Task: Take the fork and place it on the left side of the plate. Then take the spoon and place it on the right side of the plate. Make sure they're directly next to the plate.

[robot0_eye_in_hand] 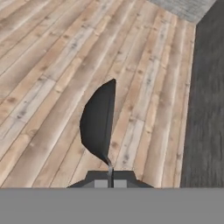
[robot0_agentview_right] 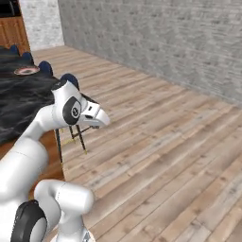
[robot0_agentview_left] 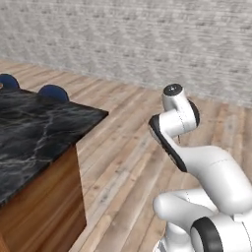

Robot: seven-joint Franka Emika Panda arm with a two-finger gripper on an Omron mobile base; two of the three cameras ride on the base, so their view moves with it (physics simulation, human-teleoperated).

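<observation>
The gripper (robot0_eye_in_hand: 110,170), fingers pressed together on nothing, hangs over a dark chair; the plate (robot0_agentview_right: 26,71) lies far left on the counter (robot0_agentview_left: 34,133), so any reach now would miss.

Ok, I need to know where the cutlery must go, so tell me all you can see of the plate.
In the right base view the plate is small and far off: round, flat, with a dark reddish-brown rim and a paler centre. It lies level on the black marbled counter, toward its far end. Nothing visibly rests on it; it is too small to tell its material or any cutlery beside it.
</observation>
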